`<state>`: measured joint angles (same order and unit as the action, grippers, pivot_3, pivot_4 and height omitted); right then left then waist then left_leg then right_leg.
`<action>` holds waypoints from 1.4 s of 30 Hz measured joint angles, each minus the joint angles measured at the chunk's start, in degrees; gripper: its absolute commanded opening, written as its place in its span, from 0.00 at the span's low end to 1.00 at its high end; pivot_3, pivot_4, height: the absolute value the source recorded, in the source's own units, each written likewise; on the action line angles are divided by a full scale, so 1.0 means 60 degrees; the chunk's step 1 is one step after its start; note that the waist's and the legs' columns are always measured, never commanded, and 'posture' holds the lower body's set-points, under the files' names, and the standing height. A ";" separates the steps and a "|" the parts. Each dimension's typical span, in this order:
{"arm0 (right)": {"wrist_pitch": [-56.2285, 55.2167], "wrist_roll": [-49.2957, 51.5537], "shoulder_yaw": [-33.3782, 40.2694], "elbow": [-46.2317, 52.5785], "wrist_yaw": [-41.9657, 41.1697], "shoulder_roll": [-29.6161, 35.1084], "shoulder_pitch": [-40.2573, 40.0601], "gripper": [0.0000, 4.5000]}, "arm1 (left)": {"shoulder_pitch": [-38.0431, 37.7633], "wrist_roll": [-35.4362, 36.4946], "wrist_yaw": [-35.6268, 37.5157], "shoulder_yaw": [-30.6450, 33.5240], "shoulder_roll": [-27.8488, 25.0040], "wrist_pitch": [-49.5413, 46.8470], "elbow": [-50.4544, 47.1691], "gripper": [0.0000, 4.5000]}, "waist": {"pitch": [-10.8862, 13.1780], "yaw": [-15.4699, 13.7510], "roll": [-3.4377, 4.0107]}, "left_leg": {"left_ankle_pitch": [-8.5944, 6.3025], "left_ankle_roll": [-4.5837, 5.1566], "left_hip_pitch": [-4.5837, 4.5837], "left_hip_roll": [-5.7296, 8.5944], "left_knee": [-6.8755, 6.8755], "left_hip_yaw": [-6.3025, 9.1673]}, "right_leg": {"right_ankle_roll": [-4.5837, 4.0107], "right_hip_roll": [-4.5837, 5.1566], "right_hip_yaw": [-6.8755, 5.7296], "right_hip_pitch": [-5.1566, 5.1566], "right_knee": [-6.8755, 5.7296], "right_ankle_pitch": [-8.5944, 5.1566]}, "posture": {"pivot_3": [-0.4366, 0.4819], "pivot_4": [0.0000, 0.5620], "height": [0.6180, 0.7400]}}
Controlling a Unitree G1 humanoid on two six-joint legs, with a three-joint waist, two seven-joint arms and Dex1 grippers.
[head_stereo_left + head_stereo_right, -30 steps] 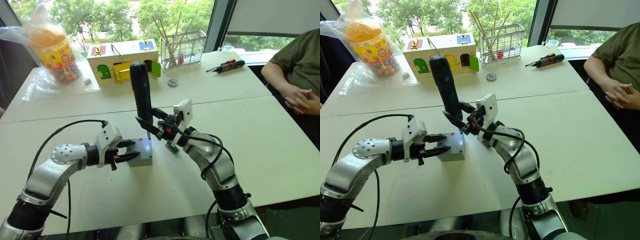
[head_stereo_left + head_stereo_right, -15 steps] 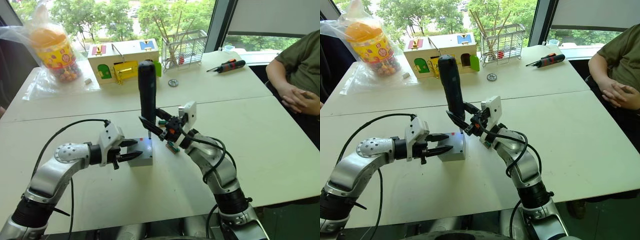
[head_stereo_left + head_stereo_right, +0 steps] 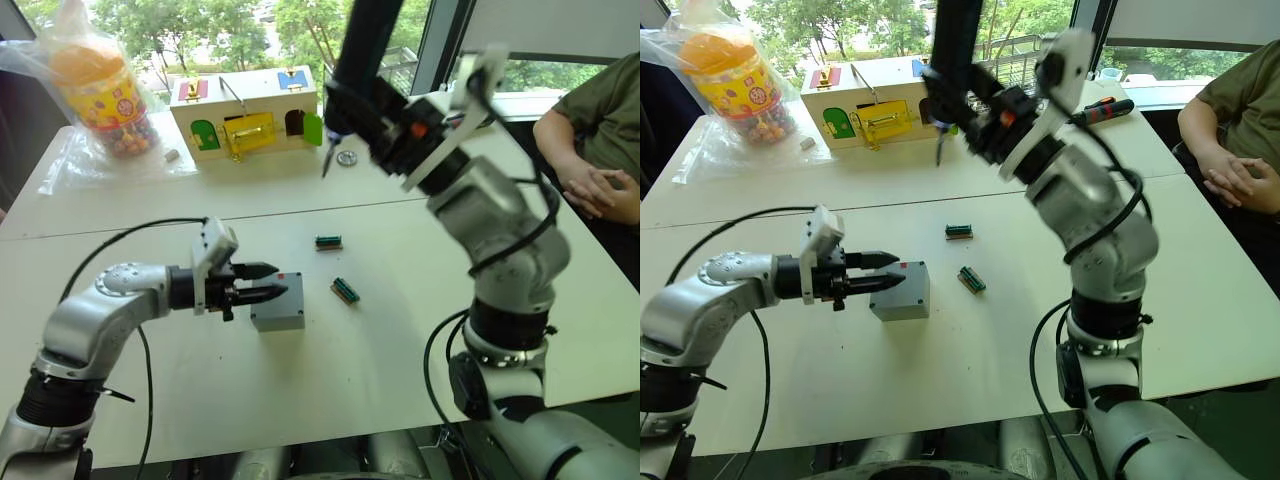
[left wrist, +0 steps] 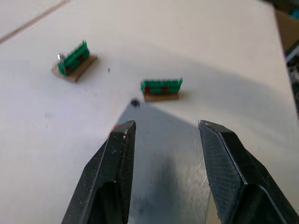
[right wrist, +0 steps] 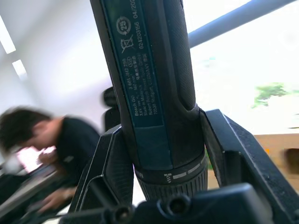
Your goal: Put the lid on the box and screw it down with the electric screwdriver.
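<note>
The right end effector [image 3: 350,105] is raised high above the white surface [image 3: 400,330], its two black fingers [image 5: 110,172] clamped around the electric screwdriver [image 3: 360,50], which stands roughly upright with its thin metal bit pointing down, level with the far row of things. The box [image 3: 278,302] sits on the near half of the surface with the lid [image 4: 163,154] lying flat on top of it; whether every corner carries a screw is hard to tell, though one small dark screw hole [image 4: 135,103] shows at a corner in the left wrist view. The left end effector [image 3: 262,283] hangs just above the left edge of the box with its fingers parted and grasping nothing, their tips over the lid. Two small green connector pieces [image 3: 345,290] [image 3: 328,241] lie just to the right of the box, apart from it and from each other. Farther back stand a wooden box with coloured doors [image 3: 245,115], a candy jar in a clear bag [image 3: 95,90] and a wire basket [image 3: 1015,55], and a black-and-orange manual screwdriver [image 3: 1105,110] lies near a seated person [image 3: 595,140] on the right.
</note>
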<state>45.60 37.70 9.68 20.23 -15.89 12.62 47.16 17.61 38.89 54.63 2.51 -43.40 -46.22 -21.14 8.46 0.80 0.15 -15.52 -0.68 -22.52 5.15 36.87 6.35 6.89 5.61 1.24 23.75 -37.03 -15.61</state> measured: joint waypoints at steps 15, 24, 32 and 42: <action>0.6364 0.0170 -0.0851 -0.3187 -0.1595 0.6061 -0.0196 0.40 | 0.1594 -0.1459 0.0655 -0.1794 -0.0264 0.1315 -0.0395 0.48 | 0.0106 0.0027 -0.0004 | -0.0001 0.0018 -0.0152 0.0006 0.0056 -0.0042 | -0.0002 0.0021 0.0007 0.0127 -0.0002 0.0006 | 0.48 0.27 1.00; 0.7737 -0.0022 -0.1940 -0.6455 -0.2339 0.6202 0.0772 0.40 | 0.1414 -0.2208 0.0974 -0.2812 0.0199 0.1962 -0.0012 0.48 | 0.0150 0.0003 0.0016 | 0.0005 0.0009 -0.0147 -0.0006 0.0058 -0.0052 | -0.0003 0.0002 0.0005 0.0133 -0.0014 0.0008 | 0.48 0.27 1.00; 0.7253 -0.0836 -0.3004 -0.7386 -0.3077 0.6194 0.0949 0.40 | 0.1288 -0.2506 0.0949 -0.2808 0.0317 0.2217 0.0441 0.48 | 0.0162 -0.0012 0.0002 | 0.0012 -0.0005 -0.0154 0.0009 0.0075 -0.0052 | 0.0000 0.0003 0.0003 0.0131 -0.0017 0.0009 | 0.48 0.27 1.00; 0.6021 -0.1563 -0.3048 -0.7444 -0.3599 0.6028 0.1082 0.99 | 0.1272 -0.2288 0.0835 -0.1683 -0.0161 0.2008 0.0892 0.48 | 0.0163 -0.0002 0.0001 | 0.0015 -0.0010 -0.0151 0.0004 0.0076 -0.0047 | 0.0001 -0.0005 -0.0001 0.0134 -0.0027 0.0009 | 0.48 0.27 1.00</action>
<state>81.73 28.33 -8.61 -24.43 -37.48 48.79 53.66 25.25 25.16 59.64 -7.58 -44.36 -34.17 -15.79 9.44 0.79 0.15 -15.43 -0.74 -23.42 5.18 37.33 6.06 6.89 5.58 1.24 24.55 -37.20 -15.55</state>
